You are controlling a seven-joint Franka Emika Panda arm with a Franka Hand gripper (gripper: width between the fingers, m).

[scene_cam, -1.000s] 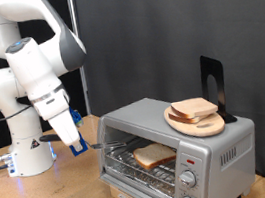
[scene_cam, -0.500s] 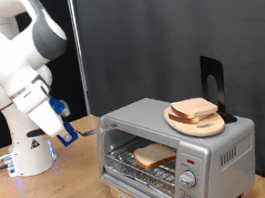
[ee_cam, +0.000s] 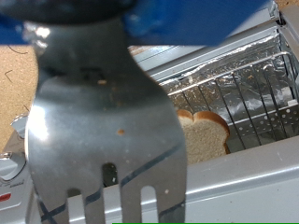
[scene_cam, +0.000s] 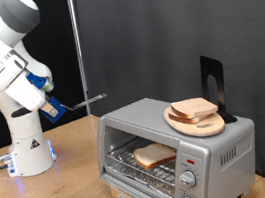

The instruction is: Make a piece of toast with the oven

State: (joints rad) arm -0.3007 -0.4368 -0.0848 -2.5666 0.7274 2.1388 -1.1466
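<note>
The silver oven (scene_cam: 217, 151) stands at the exterior view's lower right with its door open. One piece of toast (scene_cam: 154, 155) lies on the wire rack inside; the wrist view also shows it (ee_cam: 204, 136) on the rack. My gripper (scene_cam: 52, 108), with blue fingers, is up at the exterior view's left, well clear of the oven. It is shut on the handle of a metal fork (scene_cam: 85, 101) that points toward the oven. The fork's head fills much of the wrist view.
A round wooden plate (scene_cam: 208, 125) with more bread slices (scene_cam: 193, 109) sits on top of the oven, next to a black stand (scene_cam: 213, 84). The oven's open door (scene_cam: 137, 192) juts out low in front. The robot base (scene_cam: 27, 151) stands at the left.
My gripper has pulled back from the oven mouth, rising and moving to the exterior view's left with the fork. The toast stays on the rack.
</note>
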